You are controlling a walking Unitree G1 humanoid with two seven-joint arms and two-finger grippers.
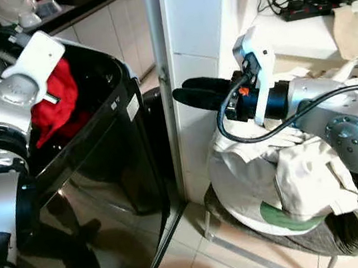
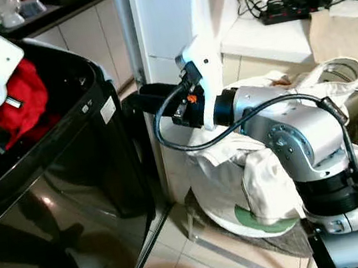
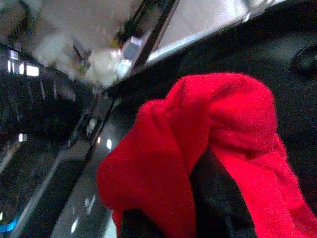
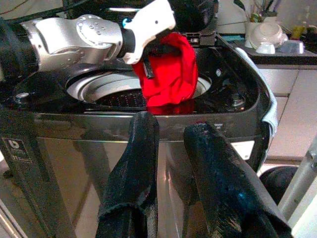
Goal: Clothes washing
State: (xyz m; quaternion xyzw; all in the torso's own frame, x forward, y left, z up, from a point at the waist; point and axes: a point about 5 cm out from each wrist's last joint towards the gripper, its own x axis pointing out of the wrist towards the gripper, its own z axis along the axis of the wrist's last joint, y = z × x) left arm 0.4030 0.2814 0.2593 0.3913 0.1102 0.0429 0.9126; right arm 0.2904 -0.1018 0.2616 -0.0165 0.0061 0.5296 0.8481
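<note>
The left hand (image 4: 166,47) was clamped on a red garment (image 1: 56,102), holding it over the open top of the black washing machine (image 1: 110,144), above the drum (image 4: 99,89). The right hand (image 1: 204,96) hung empty, its fingers (image 4: 133,163) slightly apart, pointing at the machine's front from beside a white pillar (image 1: 198,37). Just behind it, a pile of white laundry (image 1: 287,178) sat in a basket on a low stool.

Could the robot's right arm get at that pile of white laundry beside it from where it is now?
Probably yes. The right gripper hangs empty, jaws apart, just above the white laundry heaped in the basket, with nothing between them. It points toward the washing machine, so it would need to turn downward.
</note>
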